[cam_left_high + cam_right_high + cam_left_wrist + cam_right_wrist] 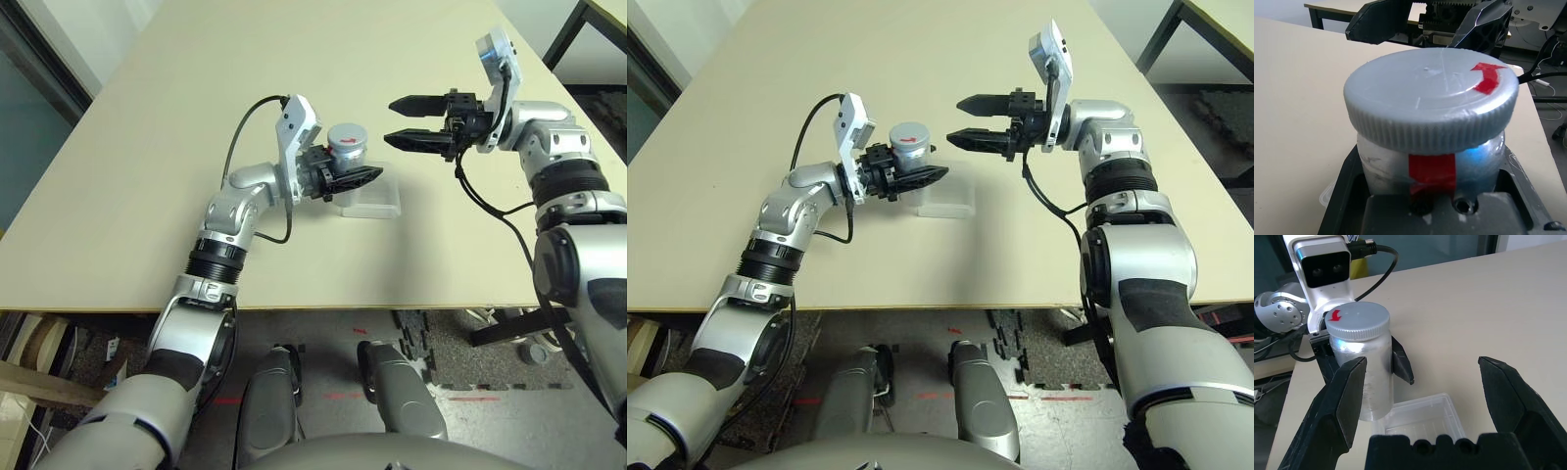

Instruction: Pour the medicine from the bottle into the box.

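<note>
Above clear tray (370,200), your left gripper (351,180) clamps upright bottle (345,147) — grey screw cap (1431,98) still on; right gripper (409,120) gapes empty nearby — uncapping, pouring remain.

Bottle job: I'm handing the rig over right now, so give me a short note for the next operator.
Left tool: shut on the bottle, held upright above the table beside the box.
Right tool: open, empty, level with the cap and apart from it.
Done: bottle picked up.
Left: the cap is on the bottle; unscrew it, then tip the medicine into the box. No pill can be made out.
</note>
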`<state>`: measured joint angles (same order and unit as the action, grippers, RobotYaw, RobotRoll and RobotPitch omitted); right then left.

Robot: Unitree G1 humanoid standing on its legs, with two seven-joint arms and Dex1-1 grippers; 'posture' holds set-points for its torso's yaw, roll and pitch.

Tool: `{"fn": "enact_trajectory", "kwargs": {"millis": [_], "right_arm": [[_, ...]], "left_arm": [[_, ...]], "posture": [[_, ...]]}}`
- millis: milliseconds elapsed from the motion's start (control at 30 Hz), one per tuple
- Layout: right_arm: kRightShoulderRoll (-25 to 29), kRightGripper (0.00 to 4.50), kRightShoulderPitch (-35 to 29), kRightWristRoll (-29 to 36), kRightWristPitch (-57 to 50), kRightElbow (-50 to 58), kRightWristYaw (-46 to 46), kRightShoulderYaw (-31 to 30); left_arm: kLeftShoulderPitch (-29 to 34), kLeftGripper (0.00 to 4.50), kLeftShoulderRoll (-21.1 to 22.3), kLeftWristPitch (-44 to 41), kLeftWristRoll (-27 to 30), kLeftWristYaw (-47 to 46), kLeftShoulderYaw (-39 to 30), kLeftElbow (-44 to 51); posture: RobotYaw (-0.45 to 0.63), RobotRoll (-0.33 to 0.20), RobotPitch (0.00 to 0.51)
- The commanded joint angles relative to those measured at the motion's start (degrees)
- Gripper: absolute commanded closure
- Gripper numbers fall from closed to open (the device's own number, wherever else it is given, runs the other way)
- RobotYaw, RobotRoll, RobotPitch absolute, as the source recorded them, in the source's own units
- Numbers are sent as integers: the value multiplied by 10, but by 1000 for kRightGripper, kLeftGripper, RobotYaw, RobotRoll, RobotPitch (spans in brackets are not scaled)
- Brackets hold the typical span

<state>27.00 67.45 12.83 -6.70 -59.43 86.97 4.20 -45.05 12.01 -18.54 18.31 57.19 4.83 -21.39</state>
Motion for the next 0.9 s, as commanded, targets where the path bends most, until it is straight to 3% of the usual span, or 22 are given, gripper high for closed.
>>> {"fn": "enact_trajectory", "kwargs": {"millis": [33,900], "right_arm": [[-5,0,-13,12,-13,25,11,1],[-27,0,-30,46,-79,117,31,-12]], "left_arm": [[-6,1896,2,7,2,6,0,-7],[-11,1896,-2,22,0,7,2,-22]], "posture": [[-213,0,173],[-215,0,160]]}}
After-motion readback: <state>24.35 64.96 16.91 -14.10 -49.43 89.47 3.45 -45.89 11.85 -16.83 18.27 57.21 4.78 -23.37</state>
